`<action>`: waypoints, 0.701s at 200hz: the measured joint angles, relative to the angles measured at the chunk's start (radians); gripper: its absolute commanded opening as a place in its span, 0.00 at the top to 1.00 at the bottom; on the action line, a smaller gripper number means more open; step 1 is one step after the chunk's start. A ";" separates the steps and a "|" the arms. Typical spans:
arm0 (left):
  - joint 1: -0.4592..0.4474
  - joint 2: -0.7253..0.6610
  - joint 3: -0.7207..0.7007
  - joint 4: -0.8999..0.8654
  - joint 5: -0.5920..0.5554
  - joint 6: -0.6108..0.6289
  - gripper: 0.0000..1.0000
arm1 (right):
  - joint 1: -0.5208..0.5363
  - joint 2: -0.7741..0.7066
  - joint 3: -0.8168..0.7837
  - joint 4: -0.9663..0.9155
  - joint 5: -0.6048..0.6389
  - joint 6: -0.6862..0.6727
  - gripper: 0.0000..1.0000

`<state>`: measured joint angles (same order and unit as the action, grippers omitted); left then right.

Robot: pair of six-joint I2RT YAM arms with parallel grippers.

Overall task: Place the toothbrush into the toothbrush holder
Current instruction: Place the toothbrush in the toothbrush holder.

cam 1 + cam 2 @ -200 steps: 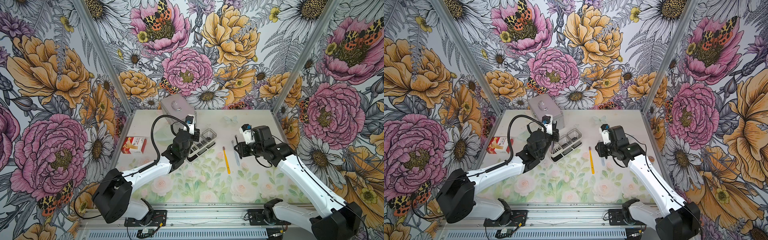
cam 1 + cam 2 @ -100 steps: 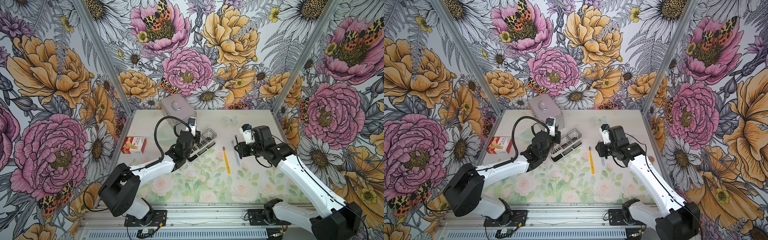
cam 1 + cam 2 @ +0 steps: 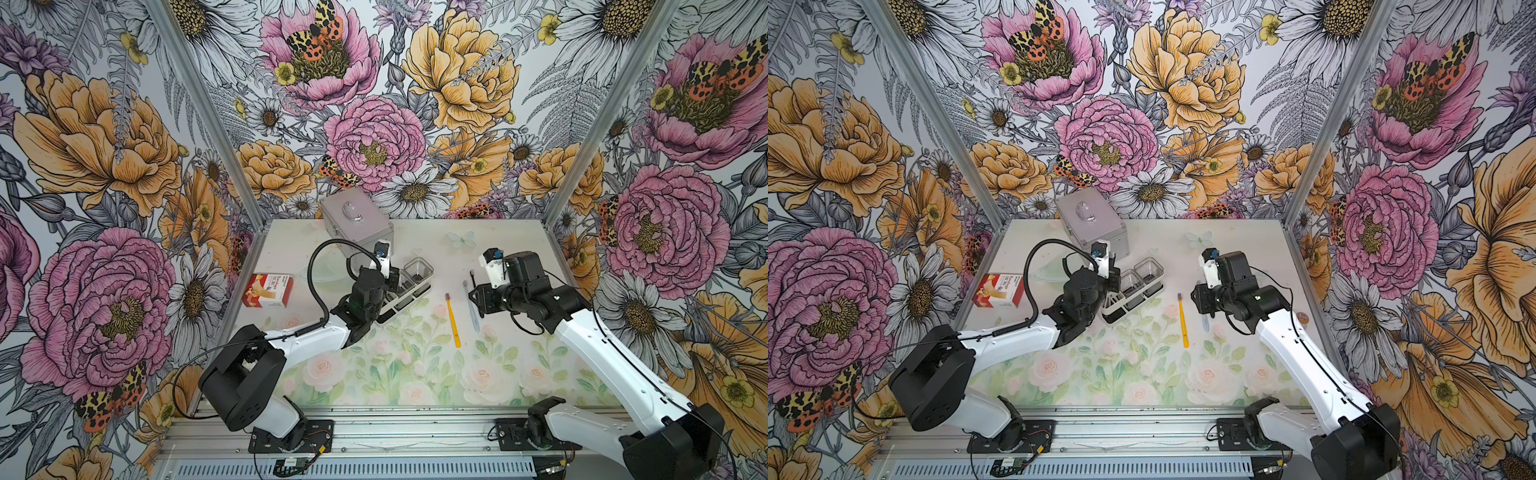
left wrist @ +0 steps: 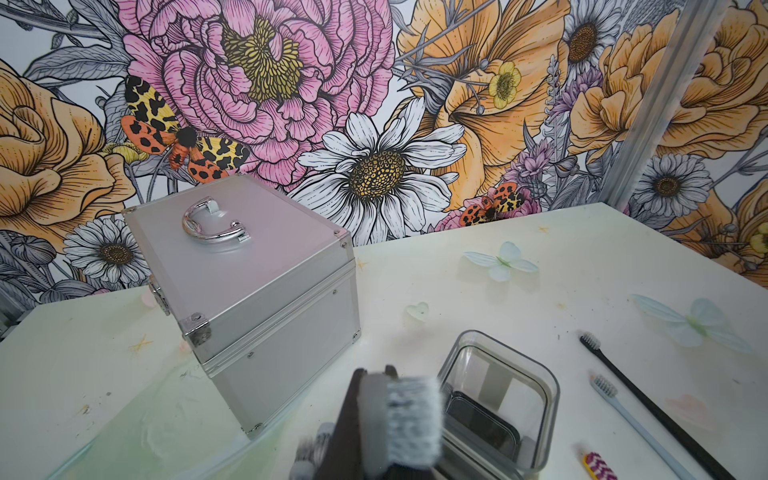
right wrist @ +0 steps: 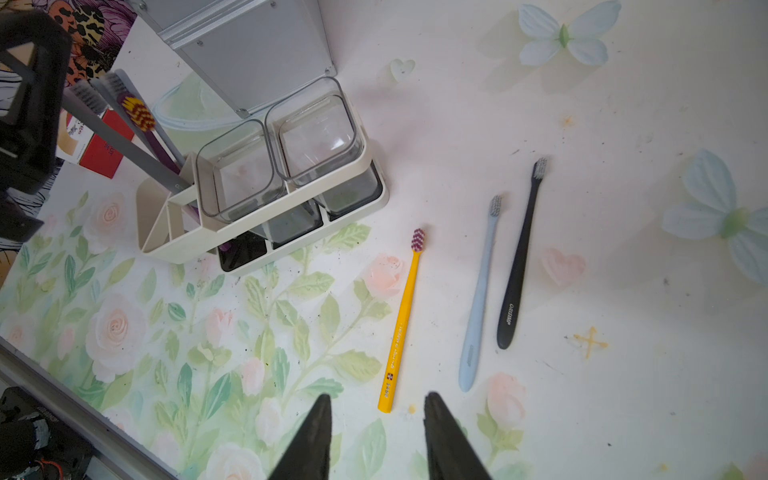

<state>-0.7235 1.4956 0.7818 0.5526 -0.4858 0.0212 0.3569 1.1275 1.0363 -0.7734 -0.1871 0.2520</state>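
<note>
Toothbrush: grey toothbrush (image 5: 137, 145) leans bristles-up, its handle end down inside the white end compartment of the holder (image 5: 156, 220); upper shaft pinched by the left claw (image 3: 390, 277).
Left claw: pressed together on the grey toothbrush, above the holder's white end; the bristle head sits close and blurred in the left wrist view.
Same compartment: purple toothbrush (image 5: 143, 116) and a second grey brush (image 5: 114, 83), both heads up.
Holder: stands on the table (image 3: 415, 374), just in front of the silver case (image 4: 257, 266); two clear cups (image 5: 239, 166) sit in a row beside the white compartment.
Right claw (image 5: 377, 397): spread apart, hovering over the table near the handle end of the yellow toothbrush (image 5: 401, 324).
Loose on table: yellow toothbrush, light blue toothbrush (image 5: 478, 299) and black toothbrush (image 5: 519, 266) lie flat and roughly parallel; blue and black are just beside each other, yellow lies between them and the holder.
Left edge: red and white box (image 3: 268, 289), well apart from the holder.
</note>
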 measured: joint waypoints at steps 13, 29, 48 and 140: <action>0.000 0.000 -0.006 0.013 0.000 -0.011 0.77 | 0.000 0.000 0.000 0.000 0.000 0.000 0.61; 0.000 0.000 -0.009 0.024 0.000 -0.015 0.73 | 0.000 0.000 0.000 0.000 0.000 0.000 0.61; 0.000 0.000 -0.009 0.039 0.000 -0.021 0.68 | 0.000 0.000 0.000 0.000 0.000 0.000 0.61; -0.022 -0.002 -0.048 0.113 0.022 -0.012 0.54 | 0.000 0.001 0.000 0.000 0.000 -0.008 0.61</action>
<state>-0.7456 1.4937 0.7341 0.6651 -0.4637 0.0093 0.3569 1.1286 1.0363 -0.7731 -0.1871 0.2443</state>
